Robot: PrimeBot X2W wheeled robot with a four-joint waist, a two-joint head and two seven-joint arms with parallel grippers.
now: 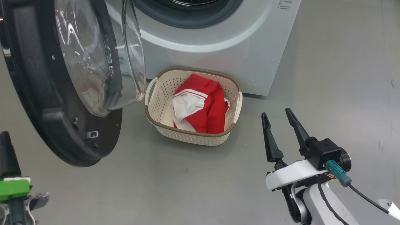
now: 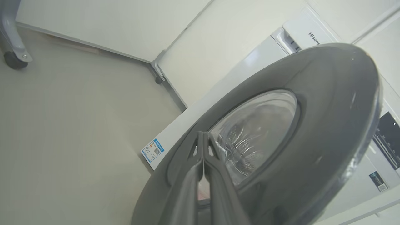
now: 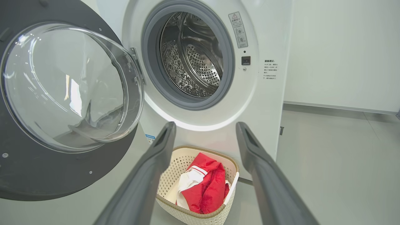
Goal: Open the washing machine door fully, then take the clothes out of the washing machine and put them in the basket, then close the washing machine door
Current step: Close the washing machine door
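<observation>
The white washing machine (image 3: 265,103) stands with its steel drum in view and its round door (image 1: 47,125) swung wide to the robot's left. On the floor just before it sits the cream basket (image 1: 187,139), holding the red-and-white clothes (image 1: 212,106). The right gripper (image 1: 276,112) hovers near the basket, its 2 fingers spread wide and empty — the left gripper (image 2: 203,136), fingers pressed together, points at the door's outer face.

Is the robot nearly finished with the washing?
Nearly. Done: the washing machine door stands wide open, the drum looks empty, and the clothes lie in the basket. In hand: the left gripper, jaws shut, points at the door's outer face, perhaps ready to push; the right gripper hangs open, holding nothing. Left: closing the door.
</observation>
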